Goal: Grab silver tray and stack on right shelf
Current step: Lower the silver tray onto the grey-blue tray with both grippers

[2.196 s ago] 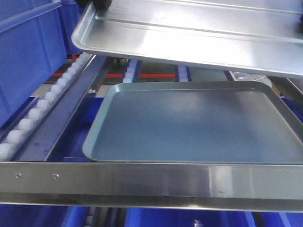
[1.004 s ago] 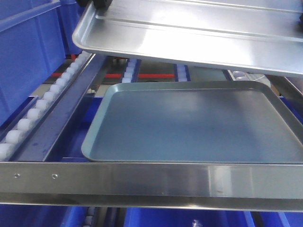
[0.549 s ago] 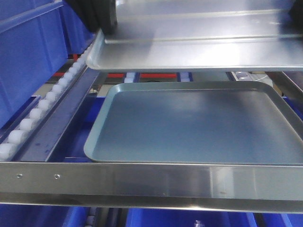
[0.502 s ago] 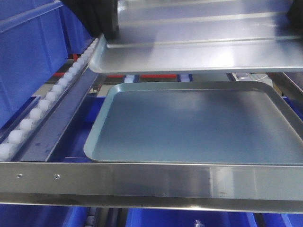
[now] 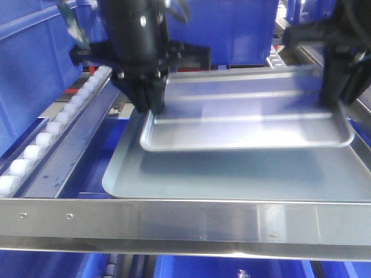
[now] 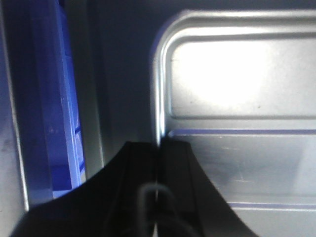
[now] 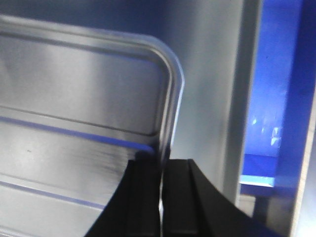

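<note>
The silver tray (image 5: pixel 249 119), shiny with two long ridges, hangs just above the larger dull grey tray (image 5: pixel 232 174) that lies on the right shelf (image 5: pixel 185 223). My left gripper (image 5: pixel 149 107) is shut on the silver tray's left rim; in the left wrist view its black fingers (image 6: pixel 175 168) pinch the rim of the silver tray (image 6: pixel 237 84). My right gripper (image 5: pixel 333 95) is shut on the right rim, and in the right wrist view its fingers (image 7: pixel 143 197) clamp the edge of the silver tray (image 7: pixel 84 89).
White roller tracks (image 5: pixel 49 136) run along the shelf's left side. Blue plastic bins stand at the left (image 5: pixel 32 69) and behind (image 5: pixel 243 29). The shelf's brushed-steel front bar (image 5: pixel 69 216) carries two small screws. More blue bins (image 5: pixel 232 266) show below the bar.
The silver tray has come down from the top of the view and toward the back, levelling out low over the grey tray. Both arms are now in view.
</note>
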